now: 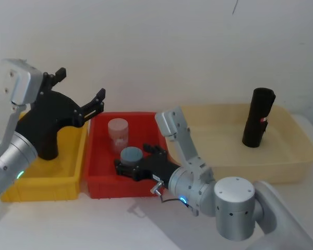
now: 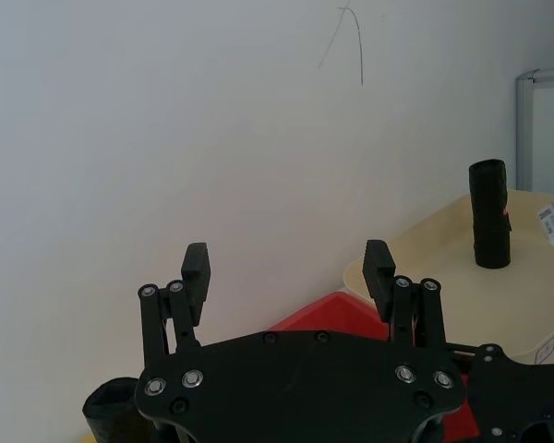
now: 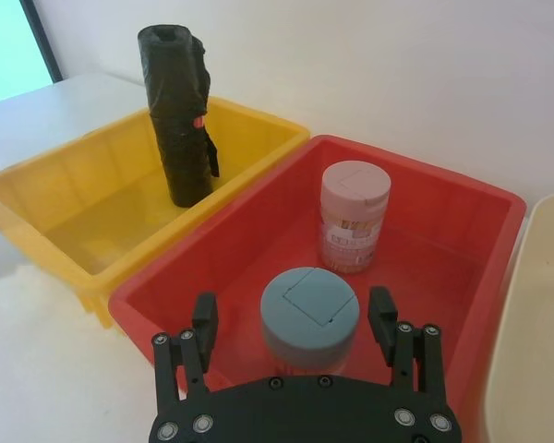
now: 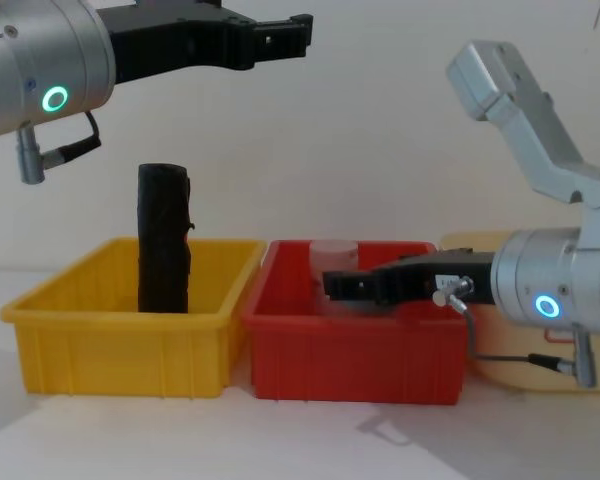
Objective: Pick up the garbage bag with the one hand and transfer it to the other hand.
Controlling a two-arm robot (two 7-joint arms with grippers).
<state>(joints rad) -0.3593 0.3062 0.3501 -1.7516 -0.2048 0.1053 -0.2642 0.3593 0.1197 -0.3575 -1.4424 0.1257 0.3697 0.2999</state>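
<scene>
Garbage bag point(image 1: 257, 117) upright in beige tray point(image 1: 297, 156), red mark unreadable

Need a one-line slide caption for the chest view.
Left gripper open high above yellow bin holding upright black roll; right gripper low over red bin.

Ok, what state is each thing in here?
Garbage bag: rolled, upright in the beige tub, not held.
Second black roll: upright in the yellow bin, flap sticking out.
Blue-lidded jar: upright, lid on, in the red bin.
Pink-lidded jar: upright, lid on, same bin.
Left gripper: open, empty, raised above the yellow bin.
Right gripper: open, straddling the blue-lidded jar.
</scene>
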